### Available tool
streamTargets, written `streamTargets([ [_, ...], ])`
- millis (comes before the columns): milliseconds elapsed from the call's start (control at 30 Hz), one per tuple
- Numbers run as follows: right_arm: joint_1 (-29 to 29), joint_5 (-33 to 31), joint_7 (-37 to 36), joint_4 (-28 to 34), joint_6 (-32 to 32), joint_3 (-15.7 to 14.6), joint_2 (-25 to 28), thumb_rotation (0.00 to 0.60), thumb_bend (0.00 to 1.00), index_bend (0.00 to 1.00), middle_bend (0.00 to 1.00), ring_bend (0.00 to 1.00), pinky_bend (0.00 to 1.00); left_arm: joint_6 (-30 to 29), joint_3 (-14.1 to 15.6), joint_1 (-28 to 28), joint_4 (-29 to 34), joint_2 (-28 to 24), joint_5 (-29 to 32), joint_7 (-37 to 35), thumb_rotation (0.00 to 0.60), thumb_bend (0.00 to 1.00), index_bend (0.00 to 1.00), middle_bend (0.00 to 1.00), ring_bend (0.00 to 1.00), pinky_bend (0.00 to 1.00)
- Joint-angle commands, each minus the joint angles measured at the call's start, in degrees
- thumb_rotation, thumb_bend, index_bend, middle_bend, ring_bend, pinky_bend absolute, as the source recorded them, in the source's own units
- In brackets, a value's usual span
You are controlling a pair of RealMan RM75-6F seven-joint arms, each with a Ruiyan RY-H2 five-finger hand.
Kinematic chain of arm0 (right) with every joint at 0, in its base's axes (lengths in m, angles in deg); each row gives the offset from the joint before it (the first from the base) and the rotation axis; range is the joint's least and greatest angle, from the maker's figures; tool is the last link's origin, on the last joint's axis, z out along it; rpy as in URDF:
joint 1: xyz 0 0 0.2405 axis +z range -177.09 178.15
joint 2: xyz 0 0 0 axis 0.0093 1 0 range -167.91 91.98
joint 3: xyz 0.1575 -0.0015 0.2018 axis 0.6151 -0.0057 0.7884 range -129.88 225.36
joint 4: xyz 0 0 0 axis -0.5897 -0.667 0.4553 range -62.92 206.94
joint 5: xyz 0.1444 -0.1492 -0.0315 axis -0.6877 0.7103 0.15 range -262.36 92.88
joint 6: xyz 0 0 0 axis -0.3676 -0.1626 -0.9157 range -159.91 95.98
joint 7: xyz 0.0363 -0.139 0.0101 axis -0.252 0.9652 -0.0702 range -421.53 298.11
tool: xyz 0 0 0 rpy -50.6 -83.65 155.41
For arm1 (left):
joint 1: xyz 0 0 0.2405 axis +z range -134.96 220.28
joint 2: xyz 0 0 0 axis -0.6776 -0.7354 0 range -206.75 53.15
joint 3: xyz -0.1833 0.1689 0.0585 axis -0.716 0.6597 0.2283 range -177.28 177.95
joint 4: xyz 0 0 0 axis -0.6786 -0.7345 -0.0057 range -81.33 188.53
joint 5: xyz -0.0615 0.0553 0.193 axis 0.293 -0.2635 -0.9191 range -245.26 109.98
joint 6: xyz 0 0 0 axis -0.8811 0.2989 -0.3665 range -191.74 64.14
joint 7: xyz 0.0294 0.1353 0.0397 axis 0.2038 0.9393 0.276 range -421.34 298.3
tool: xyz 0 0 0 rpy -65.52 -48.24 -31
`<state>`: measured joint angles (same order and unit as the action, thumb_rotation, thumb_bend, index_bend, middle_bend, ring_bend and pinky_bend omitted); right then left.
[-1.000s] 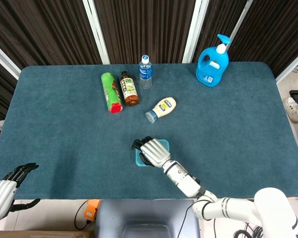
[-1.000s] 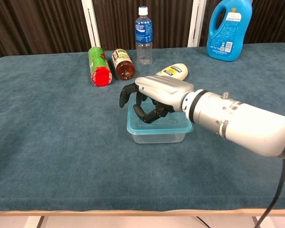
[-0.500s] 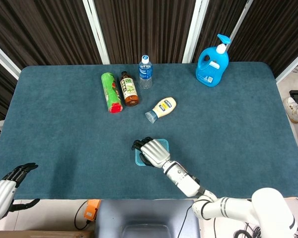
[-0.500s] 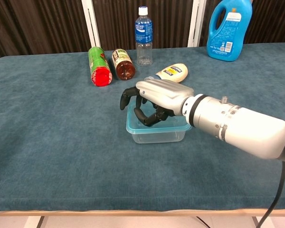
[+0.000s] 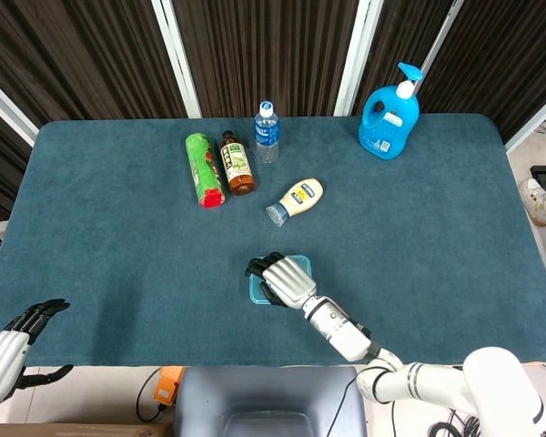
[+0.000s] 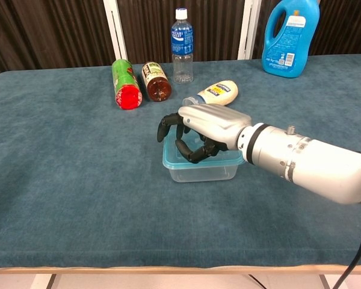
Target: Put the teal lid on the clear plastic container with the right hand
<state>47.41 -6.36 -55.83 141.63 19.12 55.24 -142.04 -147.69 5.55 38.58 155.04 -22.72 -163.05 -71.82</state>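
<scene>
Left hand (image 5: 5,350) at the near desk (image 5: 118,255) edge, fingers spread, holding nothing. Right hand (image 6: 207,129) rests on the teal lid (image 6: 171,158), fingers curled down against it; lid sits atop the clear plastic container (image 6: 201,171), mid-desk. Bottles lie beyond.

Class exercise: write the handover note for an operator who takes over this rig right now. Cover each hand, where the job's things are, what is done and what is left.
Right hand: fingers curled over the teal lid, pressing or resting on it.
Left hand: idle at the table's near left edge, holding nothing.
Lid sits on the clear plastic container, mid-table.
Done: lid placed.
Left: confirm that it is seated all round, then lift the right hand away.
</scene>
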Motion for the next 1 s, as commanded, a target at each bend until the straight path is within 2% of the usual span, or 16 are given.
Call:
streamTargets([
  [33,-0.1,0.4,-0.1,0.0,0.7,0.1,0.1,0.600,0.80,0.45,0.38,0.40,0.40,0.0,0.0,0.0,0.0,0.0,0.1,0.0,0.600,0.36,0.19,0.15,0.15,0.29],
  [200,-0.9,3.2,-0.8,1.6,5.2,0.6,1.1,0.600,0.80,0.45,0.38,0.40,0.40,-0.1,0.0,0.0,-0.1,0.0,0.0,-0.2,0.600,0.36,0.19,0.15,0.15,0.30],
  [333,-1.9,6.6,-1.2,4.5,8.9,-0.2,3.7,0.600,0.80,0.45,0.38,0.40,0.40,-0.2,0.0,0.0,0.0,0.0,-0.1,-0.1,0.600,0.36,0.19,0.15,0.15,0.29],
  [633,-5.5,12.3,-3.5,12.4,12.6,-5.8,12.4,0.600,0.80,0.45,0.38,0.40,0.40,0.1,0.0,0.0,0.2,0.1,-0.2,0.6,0.600,0.37,0.19,0.15,0.15,0.29],
  [900,-7.7,14.6,-4.3,14.4,13.7,-8.8,16.5,0.600,0.80,0.44,0.38,0.40,0.40,0.0,0.0,0.0,0.3,0.2,-0.1,0.9,0.600,0.36,0.19,0.15,0.15,0.30],
  [1000,-9.8,15.3,-2.5,15.7,16.0,-10.0,18.7,0.600,0.80,0.43,0.38,0.39,0.38,-0.2,-0.1,0.1,0.2,0.1,-0.1,0.7,0.600,0.36,0.19,0.15,0.15,0.29],
])
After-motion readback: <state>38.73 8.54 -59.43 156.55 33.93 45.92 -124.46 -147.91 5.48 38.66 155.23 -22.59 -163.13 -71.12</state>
